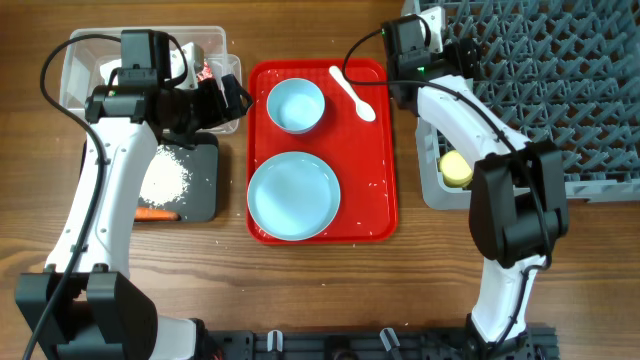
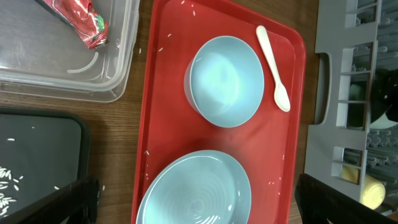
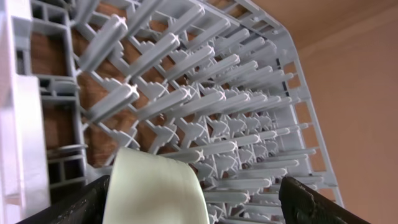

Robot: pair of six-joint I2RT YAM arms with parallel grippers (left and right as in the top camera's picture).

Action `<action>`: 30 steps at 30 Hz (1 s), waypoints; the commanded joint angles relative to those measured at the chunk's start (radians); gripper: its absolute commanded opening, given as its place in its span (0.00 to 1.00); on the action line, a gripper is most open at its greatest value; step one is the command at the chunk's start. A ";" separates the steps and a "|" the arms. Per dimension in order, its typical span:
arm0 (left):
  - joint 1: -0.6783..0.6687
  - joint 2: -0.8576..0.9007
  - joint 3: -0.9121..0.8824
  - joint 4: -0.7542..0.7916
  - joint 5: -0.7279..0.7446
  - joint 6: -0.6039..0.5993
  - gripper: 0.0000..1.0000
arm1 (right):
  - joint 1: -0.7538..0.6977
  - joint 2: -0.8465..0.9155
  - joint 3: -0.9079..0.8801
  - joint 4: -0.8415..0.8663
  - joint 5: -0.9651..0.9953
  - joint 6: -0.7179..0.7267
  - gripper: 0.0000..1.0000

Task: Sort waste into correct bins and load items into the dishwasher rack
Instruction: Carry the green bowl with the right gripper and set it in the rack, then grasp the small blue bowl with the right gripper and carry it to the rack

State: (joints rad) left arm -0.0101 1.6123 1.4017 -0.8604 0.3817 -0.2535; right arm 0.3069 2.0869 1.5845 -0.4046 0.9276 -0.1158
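Note:
My left gripper [image 1: 235,100] [image 2: 199,208] is open and empty, hovering over the red tray's left side beside the clear tub [image 1: 90,60] [image 2: 121,81]. The tub holds the red wrapper [image 1: 205,72] [image 2: 84,25]. The black tray [image 1: 205,190] holds rice grains [image 1: 165,180] and the carrot [image 1: 155,213]. A pale blue bowl [image 1: 295,105] [image 2: 227,81], the plate [image 1: 293,195] [image 2: 196,190] and the white spoon [image 1: 352,92] [image 2: 272,68] lie on the red tray. My right gripper [image 1: 440,35] [image 3: 193,202] is open over the grey rack [image 1: 560,90] [image 3: 205,112]. A pale bowl [image 3: 155,186] sits by its left finger. Tissue and food lump are out of sight.
The red tray [image 1: 385,150] [image 2: 292,143] sits between the bins and the rack. The yellow cup [image 1: 455,168] [image 2: 367,186] lies in the rack's left side compartment. The left arm reaches across the clear tub. Bare wooden table lies along the front.

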 commanded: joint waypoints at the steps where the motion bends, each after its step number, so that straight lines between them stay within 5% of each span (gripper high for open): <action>1: 0.001 0.005 0.003 0.003 -0.006 -0.002 1.00 | -0.002 -0.077 0.003 0.024 -0.064 0.019 0.87; 11: 0.001 0.005 0.003 0.003 -0.006 -0.002 1.00 | -0.002 -0.160 0.025 -0.018 -0.366 0.140 0.86; 19: 0.001 0.005 0.003 0.003 -0.006 -0.002 1.00 | 0.051 -0.195 0.057 -0.106 -1.204 0.455 0.85; 24: 0.001 0.005 0.003 0.003 -0.006 -0.002 1.00 | 0.137 -0.119 0.057 -0.094 -1.218 0.565 0.85; 30: 0.001 0.006 0.003 0.003 -0.006 -0.002 1.00 | 0.216 -0.027 0.057 -0.115 -1.148 0.771 0.66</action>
State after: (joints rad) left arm -0.0101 1.6123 1.4017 -0.8600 0.3817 -0.2531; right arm 0.5030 1.9968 1.6260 -0.4995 -0.2211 0.4660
